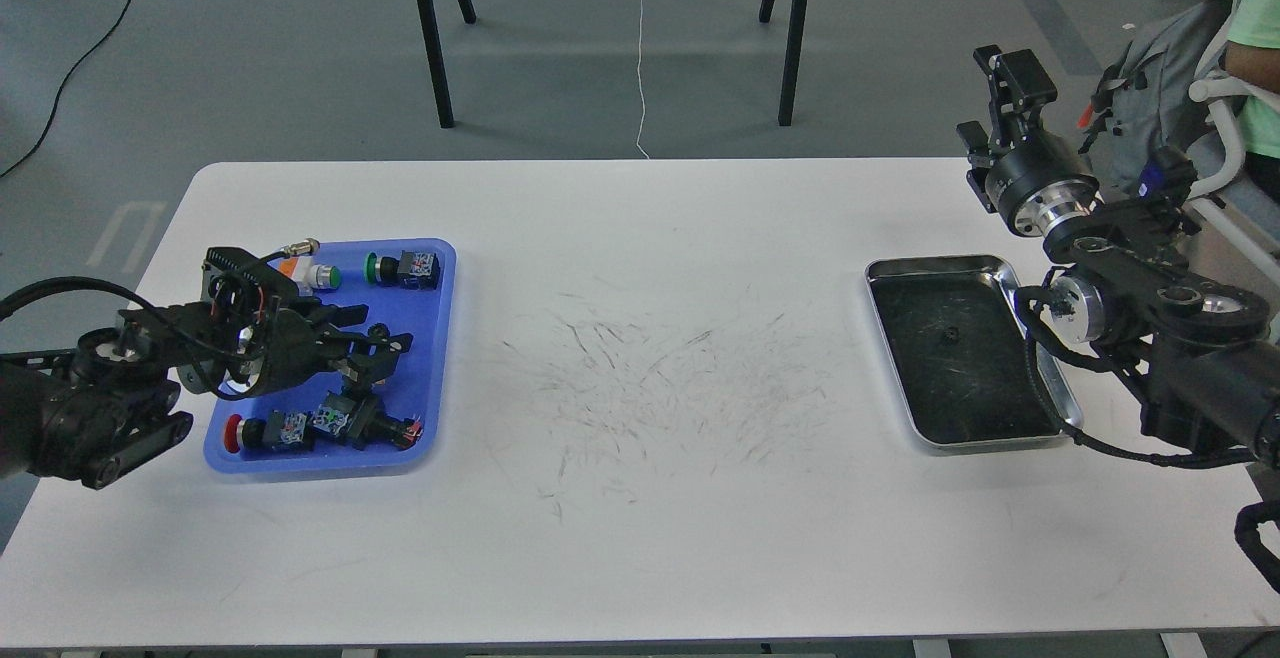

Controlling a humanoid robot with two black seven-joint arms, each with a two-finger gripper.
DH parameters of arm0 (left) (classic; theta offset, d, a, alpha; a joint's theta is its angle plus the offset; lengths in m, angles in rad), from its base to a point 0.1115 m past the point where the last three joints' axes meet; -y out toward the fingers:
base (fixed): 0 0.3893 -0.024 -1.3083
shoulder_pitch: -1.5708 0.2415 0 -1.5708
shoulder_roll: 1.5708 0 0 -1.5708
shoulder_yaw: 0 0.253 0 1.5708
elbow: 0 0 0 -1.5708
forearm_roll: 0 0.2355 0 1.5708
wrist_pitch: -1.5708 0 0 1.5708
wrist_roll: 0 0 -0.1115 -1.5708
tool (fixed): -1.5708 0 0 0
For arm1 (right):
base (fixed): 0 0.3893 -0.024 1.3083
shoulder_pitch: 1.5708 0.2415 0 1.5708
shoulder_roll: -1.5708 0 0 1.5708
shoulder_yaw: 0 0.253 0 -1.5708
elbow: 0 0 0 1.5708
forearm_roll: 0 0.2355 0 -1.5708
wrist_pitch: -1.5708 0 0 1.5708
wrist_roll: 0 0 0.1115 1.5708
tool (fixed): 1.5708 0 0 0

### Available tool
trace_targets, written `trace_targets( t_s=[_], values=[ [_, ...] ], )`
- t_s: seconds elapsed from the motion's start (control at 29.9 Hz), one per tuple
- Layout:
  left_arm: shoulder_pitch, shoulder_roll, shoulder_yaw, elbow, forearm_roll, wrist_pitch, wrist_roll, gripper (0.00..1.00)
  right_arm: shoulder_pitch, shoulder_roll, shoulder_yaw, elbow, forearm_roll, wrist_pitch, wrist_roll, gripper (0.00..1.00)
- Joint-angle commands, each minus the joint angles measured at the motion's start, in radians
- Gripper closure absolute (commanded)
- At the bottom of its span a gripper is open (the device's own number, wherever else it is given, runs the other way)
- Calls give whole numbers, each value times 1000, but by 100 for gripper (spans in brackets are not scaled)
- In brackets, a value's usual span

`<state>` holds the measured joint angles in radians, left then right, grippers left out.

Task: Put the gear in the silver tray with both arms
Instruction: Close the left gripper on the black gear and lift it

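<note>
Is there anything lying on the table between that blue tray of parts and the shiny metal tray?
Nothing visible does. Between the blue tray and the silver tray, the white table shows only scratch marks. The right arm overhangs the silver tray's right rim.

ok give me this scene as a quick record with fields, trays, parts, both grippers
table: white top, scuffed in the middle
blue tray: left side, holds push-button parts
green button: near the blue tray's far edge
red button: near its front edge
silver tray: right side, only a tiny dark speck on its bottom
left gripper: over the blue tray among the parts, grip unclear
right gripper: raised past the silver tray, fingers unclear
</note>
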<state>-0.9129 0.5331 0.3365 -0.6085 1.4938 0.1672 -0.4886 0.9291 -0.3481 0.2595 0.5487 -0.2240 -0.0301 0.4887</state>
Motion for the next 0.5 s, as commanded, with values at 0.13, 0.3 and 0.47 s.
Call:
trace_targets(
  t_s=[0.13, 0.3, 0.47],
  values=[
    [0, -2, 27, 21, 0, 0, 0, 47, -1, 0, 0, 2, 0, -1, 0, 5],
    [-1, -2, 32, 26, 0, 0, 0, 50, -1, 0, 0, 0, -1, -1, 0, 5],
    [-1, -4, 33, 26, 3, 0, 0, 58, -6, 0, -2, -1, -3, -1, 0, 5]
  ],
)
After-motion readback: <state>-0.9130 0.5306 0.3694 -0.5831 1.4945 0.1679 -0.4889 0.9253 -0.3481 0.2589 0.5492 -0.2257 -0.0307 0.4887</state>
